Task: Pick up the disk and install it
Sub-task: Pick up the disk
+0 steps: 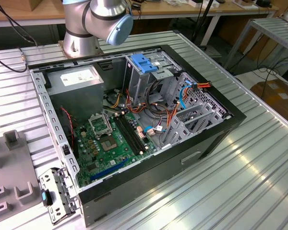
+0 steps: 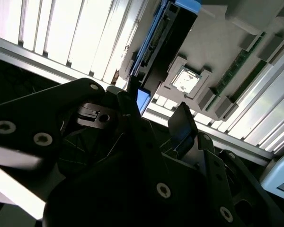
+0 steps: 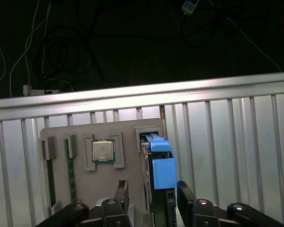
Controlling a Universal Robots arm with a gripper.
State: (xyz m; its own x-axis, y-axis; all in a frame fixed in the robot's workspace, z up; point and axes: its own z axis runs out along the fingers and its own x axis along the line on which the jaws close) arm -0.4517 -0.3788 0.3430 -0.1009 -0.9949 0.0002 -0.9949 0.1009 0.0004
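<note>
Straddles the disk (image 3: 158, 161) with the gripper (image 3: 154, 196), jaws wide and not yet clamped: leaves a strip of grey tray visible between one finger (image 3: 123, 191) and the disk's flat face in the first wrist view. Places the disk dead ahead of the palm, right between the fingertips, standing on edge in a slot of the grey fixture tray (image 3: 128, 130), blue rail on the edge nearest the wrist. Runs the disk's long axis crosswise to the line joining the two fingers, so sets each pad facing a broad side, judged a fair alignment for a squeeze across the thin dimension. Has a processor chip (image 3: 103, 151) and memory sticks (image 3: 71, 175) off to one finger's side, in their own recesses, apart from the disk. Points the wrist down at the ribbed metal table (image 3: 227, 142), tool axis about square to the tray. Shows, in the exterior view, the arm's base (image 1: 79, 36) beyond the open computer case (image 1: 149, 184), blue-latched drive cage (image 1: 144, 62) inside it.
</note>
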